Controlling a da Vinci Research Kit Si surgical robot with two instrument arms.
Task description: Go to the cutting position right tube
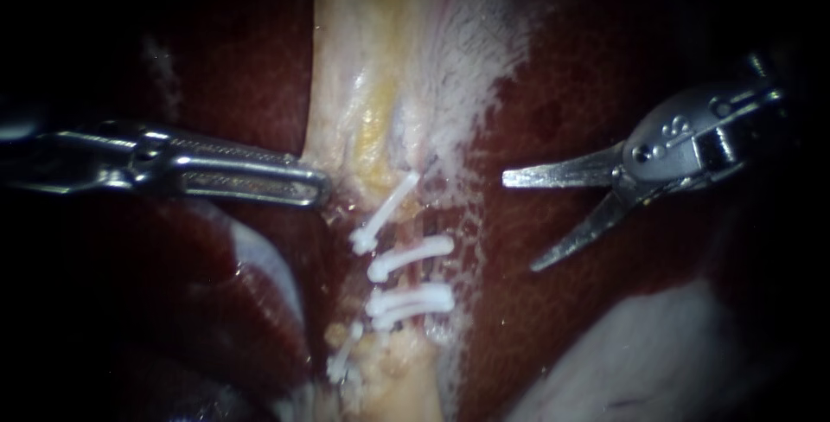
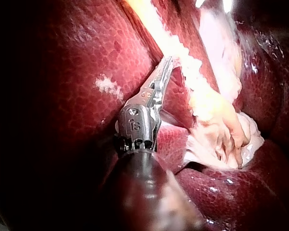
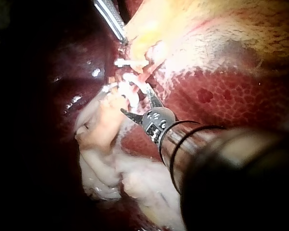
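Dark red liver (image 1: 596,85) fills most of the endoscope view on both sides. A pale band of tissue (image 1: 346,59), yellowish and white, runs down the middle between the two red fields. A smooth pale mound (image 1: 657,353) lies over the liver at the lower right.

The left instrument (image 1: 324,187) comes in level from the left. Its end effector is clenched flat, and the tip touches the left edge of the pale band just above the clips. Tissue at that edge is pinched between the two halves.

The right instrument (image 1: 520,222) comes in from the upper right and ends in two narrow blades. This end effector is released: the blades are spread wide and grasp nothing. One blade points level toward the band and the other slants down and to the left. Both hang over bare liver, to the right of the clips and apart from them.

Four white clips (image 1: 411,256) lie across the lower part of the band, stacked one below another. The top and bottom ones are tilted.

The right tube (image 1: 425,277) shows only as a short reddish stretch between the two middle clips. It is left of the open blades and not touched by them.
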